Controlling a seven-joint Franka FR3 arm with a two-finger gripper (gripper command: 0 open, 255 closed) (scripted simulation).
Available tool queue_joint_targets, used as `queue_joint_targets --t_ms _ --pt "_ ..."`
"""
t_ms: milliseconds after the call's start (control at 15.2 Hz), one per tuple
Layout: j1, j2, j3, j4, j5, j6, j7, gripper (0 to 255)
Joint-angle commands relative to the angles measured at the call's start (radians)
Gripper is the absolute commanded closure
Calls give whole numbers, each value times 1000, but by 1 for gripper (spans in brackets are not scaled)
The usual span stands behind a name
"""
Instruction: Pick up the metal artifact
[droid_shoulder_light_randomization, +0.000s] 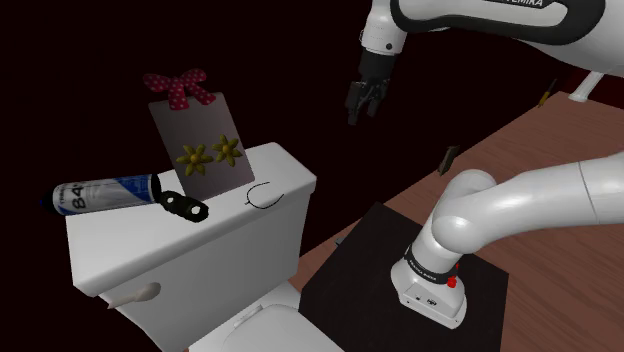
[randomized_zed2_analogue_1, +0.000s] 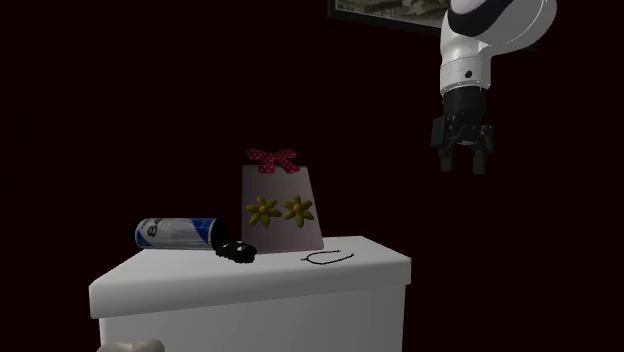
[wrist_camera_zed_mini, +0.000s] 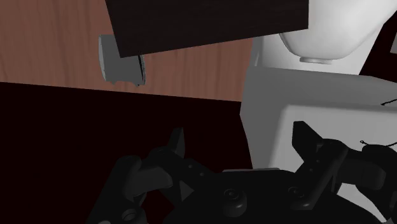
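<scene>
White toilet (droid_shoulder_light_randomization: 200, 262), wood floor (droid_shoulder_light_randomization: 545, 135), maybe picture (randomized_zed2_analogue_1: 385, 14) above

"b4" on the lying blue-and-white can (droid_shoulder_light_randomization: 100, 193), partial "emika" on the white arm (droid_shoulder_light_randomization: 500, 20)

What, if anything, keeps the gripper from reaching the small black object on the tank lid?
Probably nothing, so yes, from above. The open gripper hangs high beside the tank; the small black object lies uncovered, the can and gift bag close by.
</scene>
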Motion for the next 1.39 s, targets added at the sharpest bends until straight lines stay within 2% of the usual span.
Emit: queue_joint_targets --t_ms 0,726,1320 --pt "0 0 0 0 0 0 0 0" --pt "94 227 187 67 120 155 158 0" --pt "149 474 329 214 147 259 287 0"
